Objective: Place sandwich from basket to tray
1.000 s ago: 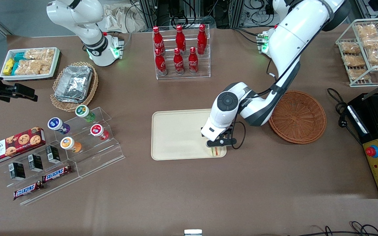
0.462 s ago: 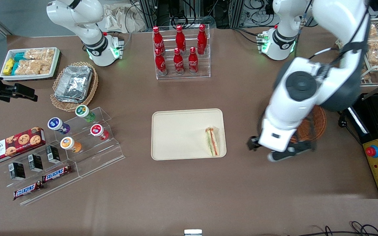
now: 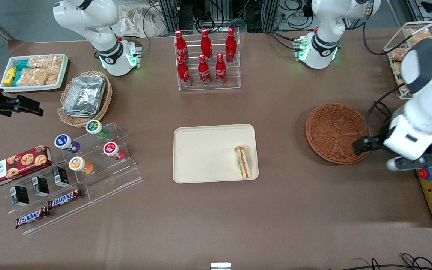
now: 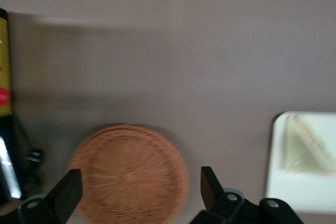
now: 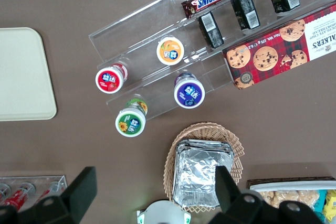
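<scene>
The clear-wrapped triangular sandwich point(image 3: 243, 162) lies on the cream rectangular tray point(image 3: 201, 153); the left gripper point(image 4: 137, 195), fingers spread and empty, hangs above the reddish-brown wicker basket point(image 3: 334, 131).

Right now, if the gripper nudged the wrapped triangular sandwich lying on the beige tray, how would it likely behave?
The clear-wrapped triangular sandwich lies flat on the cream-beige rectangular tray, so it probably slides rather than rolls or tips. Its soft bread likely squashes under a firm pinch, and the wrap may be slippery. The open gripper hovers above the table, beside the reddish-brown wicker basket.
</scene>
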Available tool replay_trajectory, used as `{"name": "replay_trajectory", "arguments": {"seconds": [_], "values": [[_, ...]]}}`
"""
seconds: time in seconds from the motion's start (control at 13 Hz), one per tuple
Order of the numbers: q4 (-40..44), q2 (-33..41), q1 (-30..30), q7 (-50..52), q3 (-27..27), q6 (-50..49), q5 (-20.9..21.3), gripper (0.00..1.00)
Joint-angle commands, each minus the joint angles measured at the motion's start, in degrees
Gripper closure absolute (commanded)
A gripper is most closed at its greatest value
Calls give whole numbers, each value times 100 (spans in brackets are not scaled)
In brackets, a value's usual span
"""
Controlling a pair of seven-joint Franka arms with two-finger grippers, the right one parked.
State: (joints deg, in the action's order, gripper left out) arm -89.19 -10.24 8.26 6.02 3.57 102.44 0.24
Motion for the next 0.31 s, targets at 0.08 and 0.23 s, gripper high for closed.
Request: {"name": "replay_trajectory", "arguments": {"seconds": [0.08, 0.23], "values": [[-776, 524, 115, -988, 407, 321, -156, 0], [-627, 401, -43, -1215, 407, 294, -147, 0]]}}
